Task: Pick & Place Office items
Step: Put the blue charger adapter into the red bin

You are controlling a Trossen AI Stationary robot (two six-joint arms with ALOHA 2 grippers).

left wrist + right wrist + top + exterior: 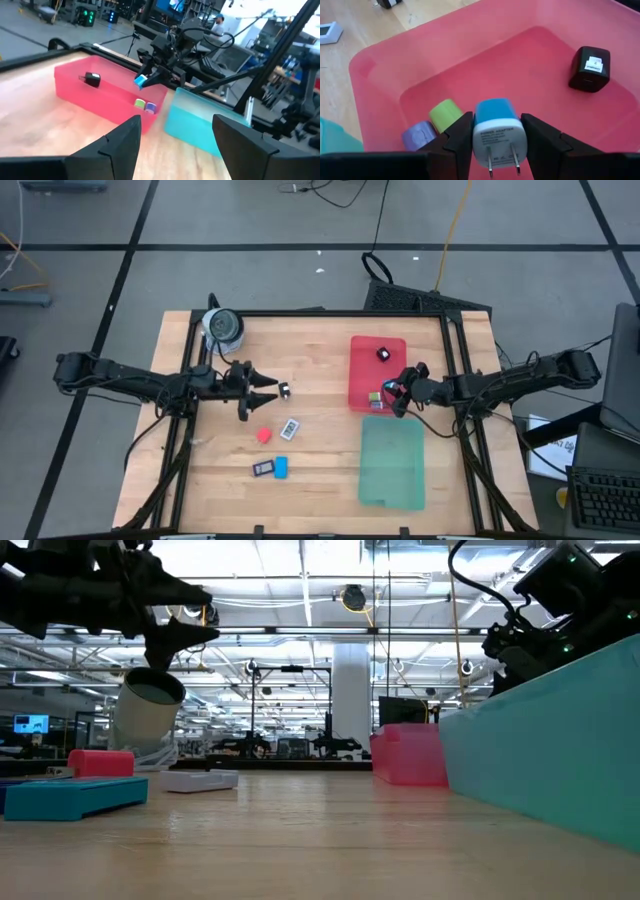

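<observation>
My right gripper (499, 150) is shut on a blue and white plug adapter (499, 131) over the red tray (362, 375), near its right wall. A black block (590, 69), a green piece (446, 114) and a purple piece (420, 135) lie on the tray's floor. My left gripper (268, 390) is open and empty, above the table left of centre. A small dark and white piece (285, 390) lies on the table just off its fingertips. A white tag (290, 427), a red piece (263, 435), a dark block (262, 469) and a blue bar (281, 468) lie on the table nearer the front. My right gripper pinches the adapter's two opposite sides (476, 131) between its two fingers. The fingers come from the table's right, slanting down. The adapter is lifted clear above the tray floor, its two metal prongs (502, 162) pointing back toward the wrist.
A green tray (392, 463) stands in front of the red one at the front right. A grey roll (222, 328) stands at the far left corner. Black frame rails (455, 360) run along the table's sides.
</observation>
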